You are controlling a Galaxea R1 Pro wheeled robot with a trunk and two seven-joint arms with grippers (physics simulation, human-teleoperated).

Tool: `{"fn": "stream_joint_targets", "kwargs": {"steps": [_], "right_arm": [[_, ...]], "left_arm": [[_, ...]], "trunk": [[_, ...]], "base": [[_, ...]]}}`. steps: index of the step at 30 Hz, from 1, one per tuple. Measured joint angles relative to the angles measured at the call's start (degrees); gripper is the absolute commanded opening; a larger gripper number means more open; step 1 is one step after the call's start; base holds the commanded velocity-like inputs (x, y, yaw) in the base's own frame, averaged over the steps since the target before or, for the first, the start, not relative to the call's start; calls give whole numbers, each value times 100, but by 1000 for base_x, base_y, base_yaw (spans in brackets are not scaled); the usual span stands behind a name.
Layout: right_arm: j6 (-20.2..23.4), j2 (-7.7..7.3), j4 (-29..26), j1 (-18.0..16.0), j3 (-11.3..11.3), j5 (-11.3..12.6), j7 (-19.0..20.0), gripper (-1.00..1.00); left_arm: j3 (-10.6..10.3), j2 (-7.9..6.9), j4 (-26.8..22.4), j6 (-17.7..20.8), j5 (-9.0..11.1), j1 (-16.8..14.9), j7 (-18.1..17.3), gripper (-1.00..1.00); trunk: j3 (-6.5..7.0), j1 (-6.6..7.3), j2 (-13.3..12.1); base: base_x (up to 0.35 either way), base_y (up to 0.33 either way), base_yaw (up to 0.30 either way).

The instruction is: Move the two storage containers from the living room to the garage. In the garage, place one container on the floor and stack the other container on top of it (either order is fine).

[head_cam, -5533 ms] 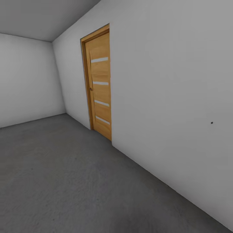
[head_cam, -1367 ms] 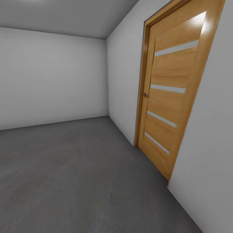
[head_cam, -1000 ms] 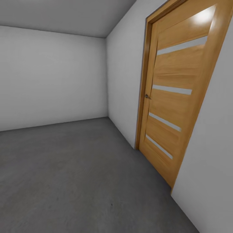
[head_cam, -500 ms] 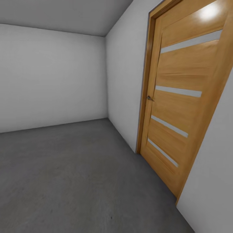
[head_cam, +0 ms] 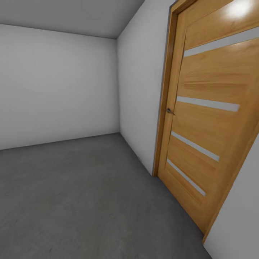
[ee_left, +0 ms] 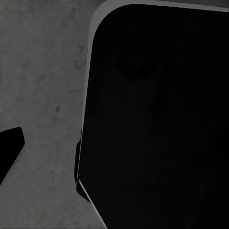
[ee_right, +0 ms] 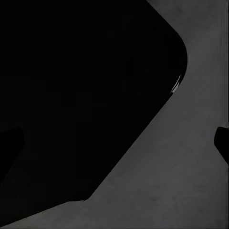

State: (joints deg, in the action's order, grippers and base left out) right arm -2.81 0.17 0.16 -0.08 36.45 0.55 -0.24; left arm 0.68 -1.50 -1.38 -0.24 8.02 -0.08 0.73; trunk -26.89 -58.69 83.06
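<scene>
Grey concrete floor (head_cam: 72, 201) meets a wooden door (head_cam: 208, 118); both arms' fingers (ee_left: 9, 148) show only dark tips, spread unclear.

door (head_cam: 212, 118) in right wall (head_cam: 142, 97), floor (head_cam: 82, 194) below, far wall (head_cam: 57, 86) ahead

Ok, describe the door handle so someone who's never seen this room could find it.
Find the honey-coloured wooden door in the white wall on the right, above the grey floor. The handle sits on its far edge, around mid-height: a small dark metal lever, unlike the pale horizontal strips across the panel.
</scene>
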Motion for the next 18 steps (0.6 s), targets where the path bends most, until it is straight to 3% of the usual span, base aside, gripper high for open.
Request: {"fn": "stream_joint_targets", "kwargs": {"steps": [18], "right_arm": [[0,-2,0,0,0,0,0,100]], "left_arm": [[0,0,0,0,0,0,0,100]], "trunk": [[0,0,0]], "base": [[318,73,0]]}}
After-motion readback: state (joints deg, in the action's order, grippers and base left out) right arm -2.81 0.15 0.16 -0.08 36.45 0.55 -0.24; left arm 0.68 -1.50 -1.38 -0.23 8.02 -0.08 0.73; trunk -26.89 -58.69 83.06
